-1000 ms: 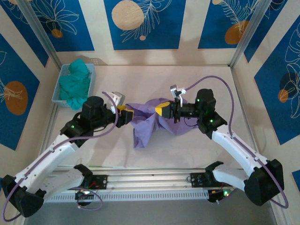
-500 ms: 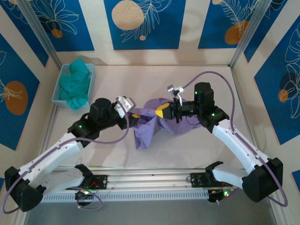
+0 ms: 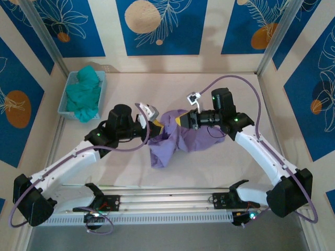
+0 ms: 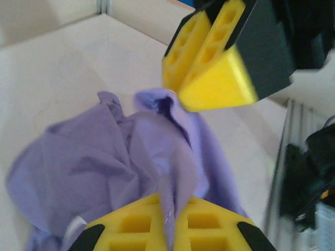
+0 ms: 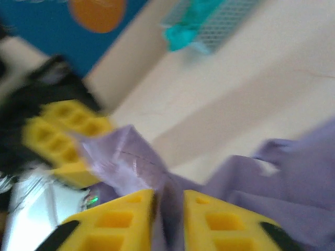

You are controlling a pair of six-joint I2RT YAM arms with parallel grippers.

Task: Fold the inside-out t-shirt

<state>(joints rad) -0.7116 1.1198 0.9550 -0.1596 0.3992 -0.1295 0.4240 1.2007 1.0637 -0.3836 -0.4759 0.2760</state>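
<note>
- My left end effector [image 4: 167,203] is clenched on the t-shirt [image 3: 172,140].
- Right end effector [image 5: 168,201] straddles the t-shirt; I cannot tell if it grips.
- Limp, light; I'd pinch its edges.

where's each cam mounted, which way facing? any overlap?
Top external: high behind the robot, looking down at the table; left arm, right arm.
Left wrist: on that wrist, faces right gripper across the t-shirt; own fingers below.
Right wrist: likewise, faces left gripper, tray of teal cloth beyond; own fingers below.
All share the t-shirt, both grippers.
</note>
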